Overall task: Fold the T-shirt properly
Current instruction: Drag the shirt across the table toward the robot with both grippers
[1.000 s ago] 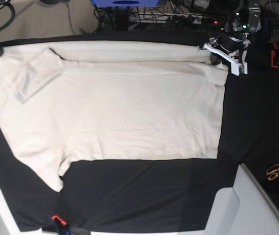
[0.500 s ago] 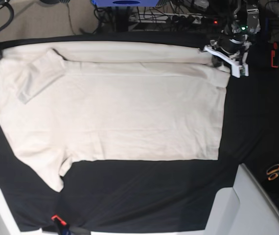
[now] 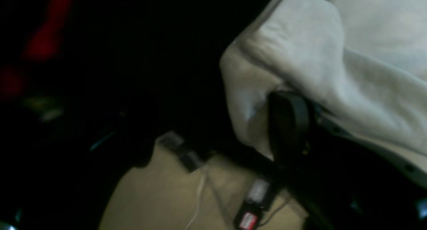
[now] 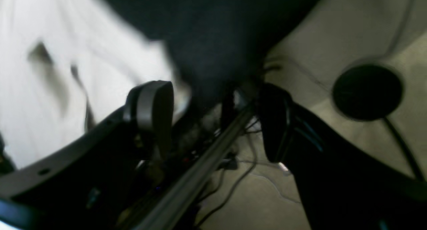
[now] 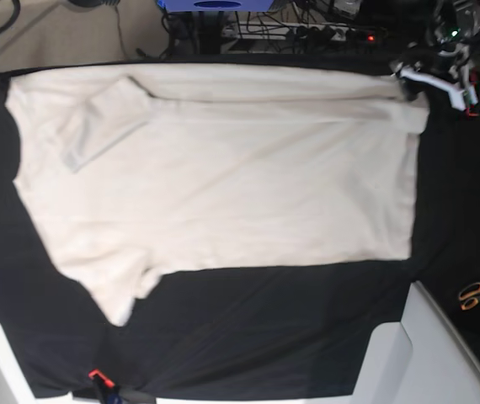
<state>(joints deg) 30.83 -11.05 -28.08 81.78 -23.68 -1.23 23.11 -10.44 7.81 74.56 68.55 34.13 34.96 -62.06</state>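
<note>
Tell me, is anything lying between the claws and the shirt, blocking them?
Nothing visible does. The large cream cotton T-shirt lies spread on the black table cover; the left claw sits right at its far corner, cloth touching one finger. The right claw hangs open just beside the fabric.

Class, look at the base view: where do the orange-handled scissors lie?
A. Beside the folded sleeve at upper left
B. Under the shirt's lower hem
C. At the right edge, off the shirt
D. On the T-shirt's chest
C: the scissors lie at the right edge, well apart from the T-shirt.
</note>
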